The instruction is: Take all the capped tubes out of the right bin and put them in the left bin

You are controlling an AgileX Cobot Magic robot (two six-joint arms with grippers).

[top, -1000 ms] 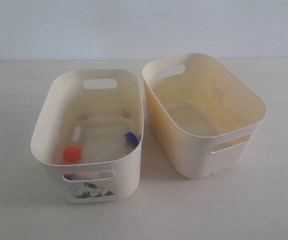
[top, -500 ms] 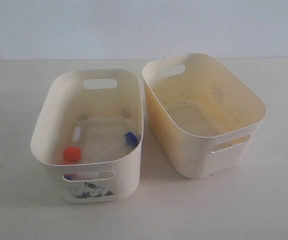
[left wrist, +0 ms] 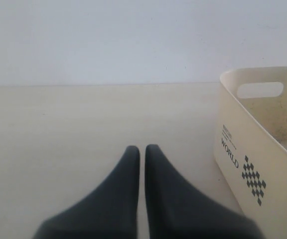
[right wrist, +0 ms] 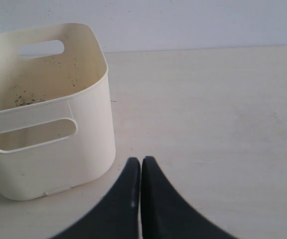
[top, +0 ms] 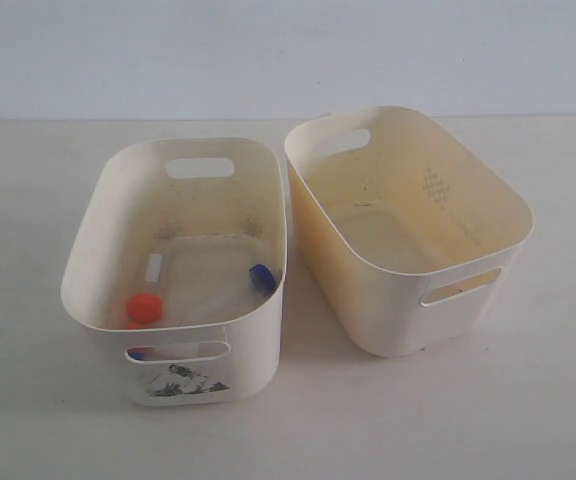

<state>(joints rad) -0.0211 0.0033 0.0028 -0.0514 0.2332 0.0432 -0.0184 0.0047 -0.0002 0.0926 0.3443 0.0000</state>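
The off-white left bin point(top: 108, 240), with a torn dark sticker point(top: 183, 381) under its front slot, holds a clear tube with an orange cap point(top: 145, 307) and a blue-capped tube point(top: 262, 277). A speck of colour point(top: 138, 352) shows through the front slot; I cannot tell what it is. The yellowish right bin point(top: 488, 200) shows only its bare floor. Neither gripper appears in the exterior view. My left gripper point(left wrist: 142, 148) is shut on nothing over the table beside the left bin point(left wrist: 243, 149). My right gripper point(right wrist: 141, 160) is shut, with nothing in it, beside the right bin point(right wrist: 88, 144).
Both bins stand side by side on a pale table point(top: 528, 420), almost touching at the back. A plain light wall point(top: 268, 50) rises behind the table.
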